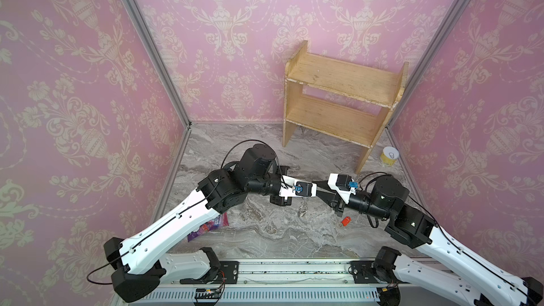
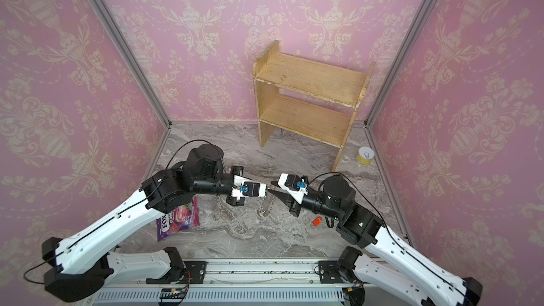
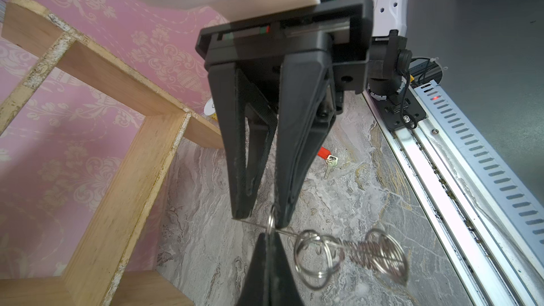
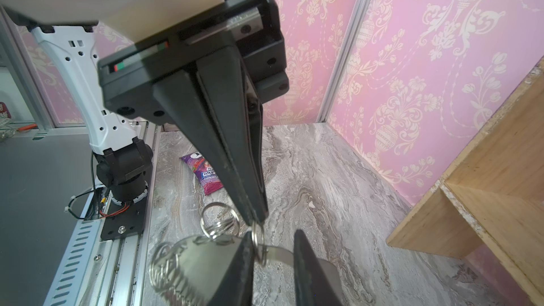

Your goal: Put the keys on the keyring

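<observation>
Betw. L claw [image 3: 269, 238], R claw [image 3: 262, 220]: keyring [image 3: 371, 256]

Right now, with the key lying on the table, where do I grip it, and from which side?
Probably the tag, from straight above, jaws across its narrow width. The key lies flat and thin on the table; the tag looks thicker.

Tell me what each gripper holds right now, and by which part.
The left gripper pinches the keyring by one split ring. The right gripper straddles that ring; whether it grips cannot be told. The keys lie unheld.
</observation>
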### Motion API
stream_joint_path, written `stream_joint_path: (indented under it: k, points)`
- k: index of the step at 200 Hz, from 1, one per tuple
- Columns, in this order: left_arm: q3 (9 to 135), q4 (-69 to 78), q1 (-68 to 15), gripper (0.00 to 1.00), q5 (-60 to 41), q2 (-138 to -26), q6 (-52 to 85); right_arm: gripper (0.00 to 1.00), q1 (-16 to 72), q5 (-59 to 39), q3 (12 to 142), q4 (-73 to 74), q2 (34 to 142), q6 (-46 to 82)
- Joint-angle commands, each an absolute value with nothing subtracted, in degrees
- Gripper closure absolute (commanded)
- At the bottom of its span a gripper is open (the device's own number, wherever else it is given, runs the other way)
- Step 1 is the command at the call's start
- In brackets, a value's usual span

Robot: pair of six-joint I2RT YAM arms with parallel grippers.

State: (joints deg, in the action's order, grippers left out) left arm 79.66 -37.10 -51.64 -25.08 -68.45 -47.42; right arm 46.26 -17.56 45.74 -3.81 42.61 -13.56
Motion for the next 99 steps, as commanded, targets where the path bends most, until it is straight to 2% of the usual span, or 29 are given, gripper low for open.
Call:
stream_joint_path:
  k: [1,49,66,99]
  points:
    - [81.82,-38.10,-52.43,1.00,-25.05,-68.58,-48.91,0.82,46.22,-17.62,47.32,-4.42,42.71,-13.85]
    - [82.00,-37.80,-52.65,1.00,-25.56,-69.01,-48.83,0.93,46.17,-17.95,47.15,-4.11,42.64,-13.96]
    - [81.85,-37.46,-52.65,1.00,-25.66,-69.00,-48.70,1.00,46.19,-17.93,47.03,-3.87,42.80,-13.94]
    - [80.80,-35.60,-52.73,1.00,-25.46,-68.40,-47.40,1.00,46.21,-17.04,44.97,0.13,40.80,-13.01]
